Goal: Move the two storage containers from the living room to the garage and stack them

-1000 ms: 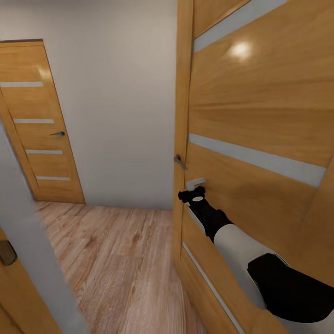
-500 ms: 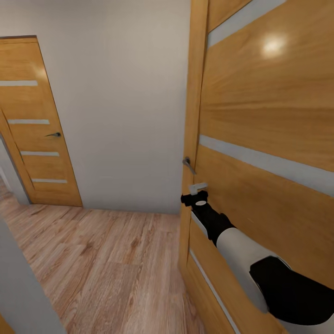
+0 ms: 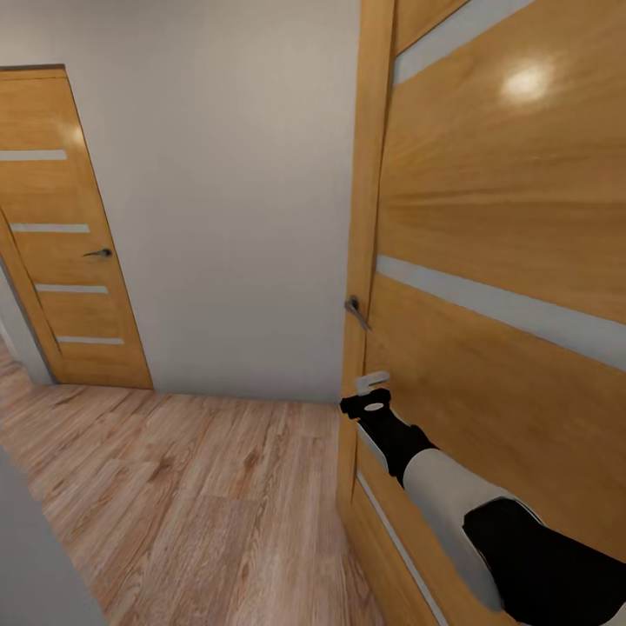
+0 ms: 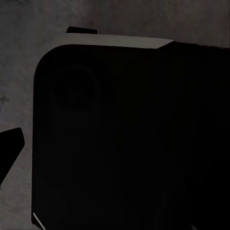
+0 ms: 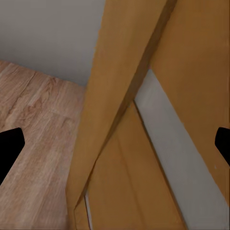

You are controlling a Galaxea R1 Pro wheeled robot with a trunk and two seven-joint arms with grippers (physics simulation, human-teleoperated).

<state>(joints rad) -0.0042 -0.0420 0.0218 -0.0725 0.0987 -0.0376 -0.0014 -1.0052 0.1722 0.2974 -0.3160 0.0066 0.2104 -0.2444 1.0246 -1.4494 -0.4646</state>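
Two honey-coloured wooden doors with pale horizontal strips stood in the head view: one closed door [image 3: 65, 235] in the far white wall [image 3: 235, 200], and one open door [image 3: 496, 287] close on the right, its dark metal handle [image 3: 355, 311] at the edge. Light wood-plank flooring [image 3: 191, 487] lay between them. One black-and-white right arm [image 3: 452, 496] reached forward against the open door, its right tool [image 3: 372, 393] just below the handle; it was open. Left wrist view gave a dark, unreadable shape.
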